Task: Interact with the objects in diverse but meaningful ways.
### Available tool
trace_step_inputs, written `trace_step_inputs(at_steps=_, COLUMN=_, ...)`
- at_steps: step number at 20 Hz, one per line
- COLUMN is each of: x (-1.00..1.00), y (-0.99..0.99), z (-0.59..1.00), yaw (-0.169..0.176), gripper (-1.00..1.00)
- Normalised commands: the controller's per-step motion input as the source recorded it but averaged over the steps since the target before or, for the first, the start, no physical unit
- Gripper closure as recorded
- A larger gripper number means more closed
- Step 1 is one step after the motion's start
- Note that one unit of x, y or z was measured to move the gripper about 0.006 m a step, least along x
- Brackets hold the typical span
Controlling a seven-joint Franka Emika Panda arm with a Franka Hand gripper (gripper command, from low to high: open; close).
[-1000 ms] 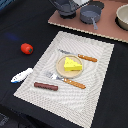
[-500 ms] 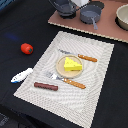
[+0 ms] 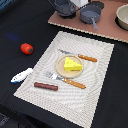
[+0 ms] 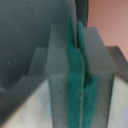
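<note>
A yellow cheese wedge (image 3: 72, 64) lies on a round tan plate (image 3: 61, 68) in the middle of the striped placemat (image 3: 95, 95). A brown sausage (image 3: 46, 86) lies on the mat near its front corner. Off the mat on the dark table lie a white-and-blue fish piece (image 3: 22, 75) and a red tomato (image 3: 26, 48). Two grey pots (image 3: 65, 7) (image 3: 92, 12) stand on the brown board at the back. My gripper (image 3: 80, 3) holds the left one by its rim. In the wrist view my gripper (image 4: 77, 30) has its green pads (image 4: 73, 75) pressed together with the pot's thin wall between them.
An orange-handled knife (image 3: 86, 57) and fork (image 3: 70, 81) flank the plate. A pale bowl (image 3: 123, 16) stands at the exterior view's far right on the brown board (image 3: 107, 31). A grey curved surface (image 4: 25, 40) fills one side of the wrist view.
</note>
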Motion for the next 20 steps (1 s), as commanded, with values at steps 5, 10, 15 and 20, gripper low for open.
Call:
trace_step_inputs(at_steps=5, x=0.30, y=0.09, z=0.00, yaw=-0.017, gripper=1.00)
trace_step_inputs(at_steps=10, x=0.12, y=0.32, z=-0.13, yaw=-0.001, gripper=1.00)
trace_step_inputs(at_steps=15, x=0.14, y=0.46, z=-0.14, yaw=0.000, gripper=-1.00)
trace_step_inputs(at_steps=20, x=0.14, y=0.45, z=-0.02, yaw=0.000, gripper=-1.00)
